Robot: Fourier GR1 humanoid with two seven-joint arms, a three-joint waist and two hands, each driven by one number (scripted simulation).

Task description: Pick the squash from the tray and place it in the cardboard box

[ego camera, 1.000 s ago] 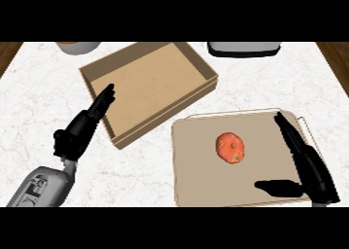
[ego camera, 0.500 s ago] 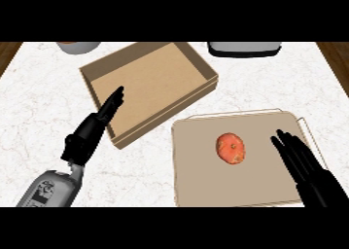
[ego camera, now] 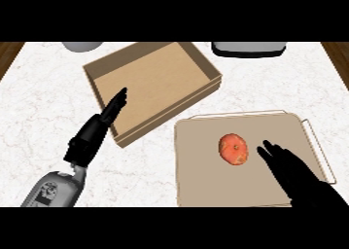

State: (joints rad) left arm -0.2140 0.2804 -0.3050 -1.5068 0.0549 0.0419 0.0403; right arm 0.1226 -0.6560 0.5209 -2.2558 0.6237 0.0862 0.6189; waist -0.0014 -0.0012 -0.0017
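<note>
— Orange and oval, the squash (ego camera: 234, 149) lies flat on the tray (ego camera: 205, 185), a little left of its middle, long axis running up and down my view. Nothing holds it.

— Where's your right hand?

— My right hand (ego camera: 295, 175) comes in from the lower right, over the tray, fingers straight and held close together, pointing up and left. The tips sit just beside the squash's lower right side; I can't tell whether they touch it. Nothing is in that hand.

— And the tray itself?

— Tan, squarish, with a thin pale rim and a wire handle on its right side. It sits on the white marble counter (ego camera: 33, 112), at the lower right.

— The box?

— The box (ego camera: 151, 73) is up and left of the tray, turned at an angle, open on top, low walls. Its near right wall comes close to the tray's upper left corner.

— Your left hand?

— My left hand (ego camera: 98, 129) is over the counter by the box's near left wall, fingers straight, pointing up and right, tips over the inside of the box. It carries nothing.

— Anything else?

— At the far edge, a grey round thing (ego camera: 82, 46) on the left and a pale grey, dark-rimmed object (ego camera: 249, 47) on the right, both cut off.
</note>
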